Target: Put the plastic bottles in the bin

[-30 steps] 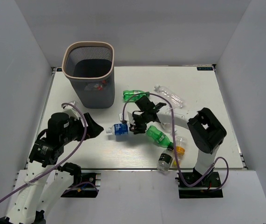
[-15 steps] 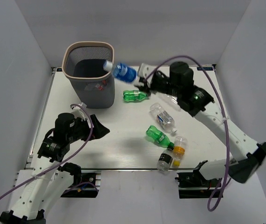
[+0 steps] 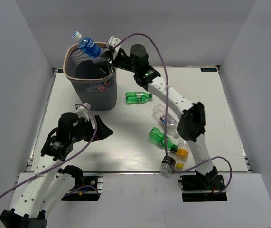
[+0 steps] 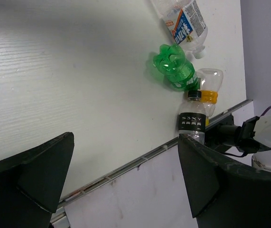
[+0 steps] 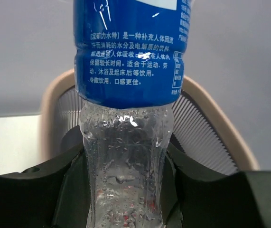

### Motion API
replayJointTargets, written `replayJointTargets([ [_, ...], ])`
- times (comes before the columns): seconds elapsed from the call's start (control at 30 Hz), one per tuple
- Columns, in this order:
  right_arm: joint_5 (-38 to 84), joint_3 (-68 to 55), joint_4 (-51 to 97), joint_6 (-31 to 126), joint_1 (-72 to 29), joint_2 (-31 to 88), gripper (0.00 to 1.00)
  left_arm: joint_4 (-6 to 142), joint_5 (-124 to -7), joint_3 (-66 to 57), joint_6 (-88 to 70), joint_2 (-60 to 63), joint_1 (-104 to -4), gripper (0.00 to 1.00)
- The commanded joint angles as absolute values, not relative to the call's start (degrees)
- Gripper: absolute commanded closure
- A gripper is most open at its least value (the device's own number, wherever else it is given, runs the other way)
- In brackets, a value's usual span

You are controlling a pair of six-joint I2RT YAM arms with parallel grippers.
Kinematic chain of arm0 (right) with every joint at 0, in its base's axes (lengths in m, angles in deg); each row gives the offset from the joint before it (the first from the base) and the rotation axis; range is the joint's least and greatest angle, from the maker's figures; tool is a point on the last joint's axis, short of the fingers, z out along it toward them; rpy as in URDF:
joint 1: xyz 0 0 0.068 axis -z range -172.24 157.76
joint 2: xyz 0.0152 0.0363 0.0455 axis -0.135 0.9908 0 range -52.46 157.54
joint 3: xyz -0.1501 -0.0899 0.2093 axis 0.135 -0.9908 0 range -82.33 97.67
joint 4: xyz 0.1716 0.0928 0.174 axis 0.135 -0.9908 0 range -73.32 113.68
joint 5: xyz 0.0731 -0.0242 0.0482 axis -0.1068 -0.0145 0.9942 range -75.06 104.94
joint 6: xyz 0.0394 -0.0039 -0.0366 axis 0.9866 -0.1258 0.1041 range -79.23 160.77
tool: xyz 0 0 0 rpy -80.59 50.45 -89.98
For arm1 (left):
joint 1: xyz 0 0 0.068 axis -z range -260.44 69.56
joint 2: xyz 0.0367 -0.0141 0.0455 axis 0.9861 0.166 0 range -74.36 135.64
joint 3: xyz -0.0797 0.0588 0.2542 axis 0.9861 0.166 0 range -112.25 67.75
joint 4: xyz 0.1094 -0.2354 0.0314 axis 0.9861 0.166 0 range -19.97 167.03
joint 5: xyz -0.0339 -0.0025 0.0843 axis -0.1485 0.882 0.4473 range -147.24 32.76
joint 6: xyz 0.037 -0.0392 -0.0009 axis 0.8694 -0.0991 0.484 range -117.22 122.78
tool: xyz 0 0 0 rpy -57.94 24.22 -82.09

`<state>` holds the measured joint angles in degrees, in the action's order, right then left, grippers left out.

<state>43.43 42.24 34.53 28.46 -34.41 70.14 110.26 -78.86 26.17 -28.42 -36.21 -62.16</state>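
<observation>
One blue-labelled bottle (image 3: 88,47) is gripped by its clear base in the right pincer (image 3: 103,54), jaws half closed around it, tilted above the mesh bin (image 3: 69,69), seemingly for release. Six other bottles (image 3: 138,97) lie on the counter (image 3: 220,95). The left pincer (image 3: 103,130) hangs wide open, empty.

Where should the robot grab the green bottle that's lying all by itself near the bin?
Around the fat middle, coming straight down from above. The green bottle lies flat on the table, pointing left to right, and nothing touches it, so there is room on its far and near sides. The neck end is thin and would probably slip.
</observation>
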Motion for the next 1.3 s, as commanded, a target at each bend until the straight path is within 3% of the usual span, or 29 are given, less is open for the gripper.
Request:
replayJointTargets([
  [0.0, 44.48, 53.07, 42.67, 36.72, -35.04, 76.53, 0.75, 109.23, -78.86, 27.15, -29.65, -37.79, -62.07, 0.0],
  [0.13, 43.59, 47.96, 46.0, 36.99, -34.96, 77.18, 0.33, 108.71, -79.38, 27.76, -29.57, -37.79, -62.07, 0.0],
  [0.23, 44.03, 44.86, 47.32, 38.05, -34.17, 74.03, 0.13, 107.14, -80.61, 26.62, -27.64, -34.82, -62.07, 0.0],
  [0.37, 44.56, 47.04, 44.61, 40.33, -32.58, 71.03, 0.12, 103.0, -82.45, 23.55, -22.29, -28.16, -61.55, 0.0],
  [0.4, 44.56, 47.65, 43.38, 40.42, -32.23, 70.33, 0.13, 102.04, -83.16, 22.76, -21.31, -26.56, -61.55, 0.0],
  [0.5, 44.47, 46.18, 38.81, 43.32, -29.69, 62.62, 0.32, 98.52, -83.77, 19.07, -17.36, -20.25, -60.23, 0.0],
  [0.53, 44.12, 43.9, 35.41, 43.67, -29.25, 61.28, 0.53, 96.77, -83.78, 17.06, -16.48, -18.65, -59.71, 0.0],
  [0.63, 42.46, 37.83, 27.77, 42.11, -26.0, 51.97, 0.92, 94.21, -84.48, 12.93, -12.78, -11.38, -57.25, 0.0],
  [0.67, 40.62, 32.94, 25.72, 41.31, -24.08, 46.82, 1.0, 92.2, -85.26, 11.78, -11.9, -9.34, -56.28, 0.0],
  [0.83, 36.48, 25.96, 0.42, 30.94, -18.79, 39.74, 1.0, 91.12, -82.38, 0.8, -2.94, 4.02, -48.21, 0.01],
  [0.93, 37.44, 23.32, -15.92, 25.66, -12.21, 37.98, 0.46, 94.72, -76.68, -8.08, 1.98, 13.16, -43.55, 0.05],
  [0.97, 38.66, 22.79, -24.05, 24.18, -11.15, 37.72, 0.35, 95.78, -72.66, -10.27, 3.12, 15.18, -42.66, 0.05],
  [1.0, 39.19, 20.87, -26.48, 23.99, -7.83, 37.19, 0.28, 97.87, -69.75, -14.65, 4.79, 19.21, -41.87, 0.06],
  [1.07, 44.53, 18.67, -31.05, 22.68, -5.87, 36.4, 0.28, 99.47, -62.12, -18.63, 6.73, 23.01, -40.46, 0.06],
  [1.13, 48.15, 12.87, -33.36, 22.06, -1.92, 34.12, 0.43, 100.7, -53.86, -23.72, 8.93, 28.46, -40.45, 0.06],
  [1.17, 51.99, 10.33, -33.97, 21.62, -1.04, 33.59, 0.66, 101.23, -51.55, -25.31, 9.54, 30.3, -40.45, 0.06],
  [1.2, 52.64, 9.0, -34.41, 20.83, 0.62, 32.63, 1.0, 101.24, -49.52, -27.67, 10.42, 31.97, -40.45, 0.06],
  [1.27, 54.22, 5.49, -34.94, 19.86, 3.7, 30.95, 1.0, 101.24, -45.74, -30.23, 12.53, 36.01, -40.45, 0.05],
])
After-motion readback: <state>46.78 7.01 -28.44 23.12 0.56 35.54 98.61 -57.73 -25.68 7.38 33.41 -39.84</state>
